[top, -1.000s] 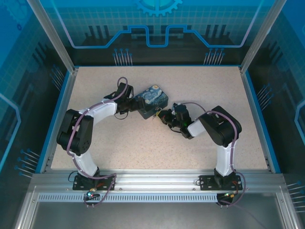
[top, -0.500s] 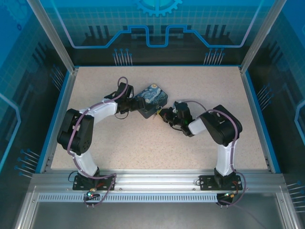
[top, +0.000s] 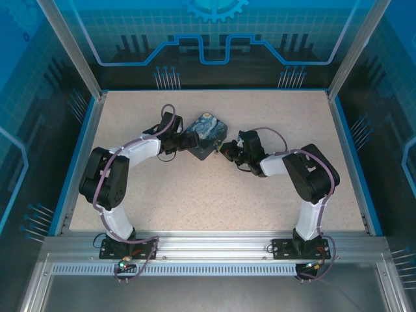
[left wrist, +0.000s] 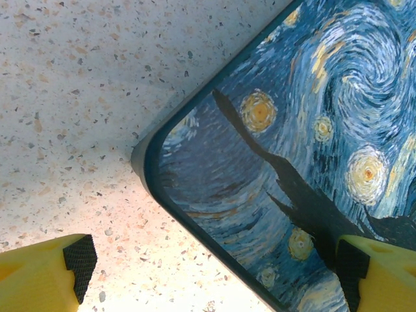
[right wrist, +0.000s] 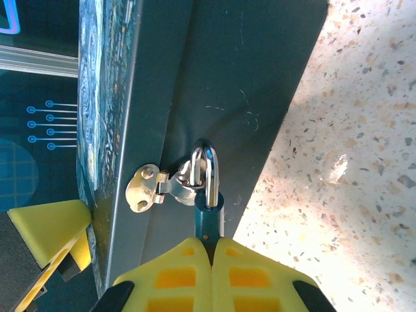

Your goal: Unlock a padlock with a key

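— What is being counted here?

— One box (top: pixel 207 132), one padlock (right wrist: pixel 208 220), one latch (right wrist: pixel 151 188) and two grippers are being counted on the table (top: pixel 195 201).

— What is being hidden?

— The padlock's lower end is being covered by the tips of the right gripper (right wrist: pixel 211 247). Its loop is being threaded through the latch just beyond those tips. The fingers (right wrist: pixel 175 276) are being pressed together with almost no gap left. Whether anything is being pinched between them cannot be told.

— And the left gripper (left wrist: pixel 211 263)?

— It is being held wide apart, with nothing being clamped. The box corner is lying between the tips. One tip is being shown over bare table, clear of the corner, and the other over the lid. Both are being cut off by the picture's edge.

— And inside the box?

— It is being shown closed, so its inside cannot be seen.
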Robot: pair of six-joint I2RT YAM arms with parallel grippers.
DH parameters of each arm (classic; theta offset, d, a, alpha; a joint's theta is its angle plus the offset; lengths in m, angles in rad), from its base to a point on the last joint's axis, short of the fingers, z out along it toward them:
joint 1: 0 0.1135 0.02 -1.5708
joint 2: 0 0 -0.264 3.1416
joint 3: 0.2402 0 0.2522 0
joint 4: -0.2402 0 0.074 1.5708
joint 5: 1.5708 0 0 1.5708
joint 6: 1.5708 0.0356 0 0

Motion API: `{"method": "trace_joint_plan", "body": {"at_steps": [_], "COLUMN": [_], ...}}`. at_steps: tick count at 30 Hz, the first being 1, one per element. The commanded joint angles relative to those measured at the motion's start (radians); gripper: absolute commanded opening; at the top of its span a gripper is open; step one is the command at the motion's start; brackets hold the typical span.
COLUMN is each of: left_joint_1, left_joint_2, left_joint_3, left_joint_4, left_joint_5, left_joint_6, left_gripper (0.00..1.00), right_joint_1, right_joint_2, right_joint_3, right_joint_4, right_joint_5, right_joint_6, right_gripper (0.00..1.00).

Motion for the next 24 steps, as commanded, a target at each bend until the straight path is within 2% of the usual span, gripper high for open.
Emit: {"method": "trace_joint_plan", "body": {"at_steps": [1,7,14,20,24], "left_joint_1": [0.009,0.009,0.009,0.009,0.009], "left_joint_2": [0.058,0.058,0.068,0.077,0.085], "left_joint_3": [-0.032,-0.032,-0.033,-0.030,-0.024], "left_joint_4": [-0.169,-0.169,-0.168,-0.171,-0.175], "left_joint_5": [-0.079,-0.082,-0.079,-0.082,-0.081], "left_joint_6": [0.004,0.008,0.008,0.012,0.017], "left_gripper": [0.95,0.95,0.94,0.94,0.94], "right_joint_1": [-0.059,-0.085,-0.048,-0.070,-0.117], "right_joint_2": [-0.004,0.067,0.158,0.151,0.102], "right_joint_3": [-0.052,-0.053,0.005,0.030,0.112], "right_joint_4": [-0.007,0.201,0.348,0.311,0.126], "right_joint_5": [0.063,-0.020,-0.019,-0.008,-0.051], "right_joint_6": [-0.003,0.062,0.158,0.152,0.055], "right_gripper": [0.00,0.00,0.00,0.00,0.00]}}
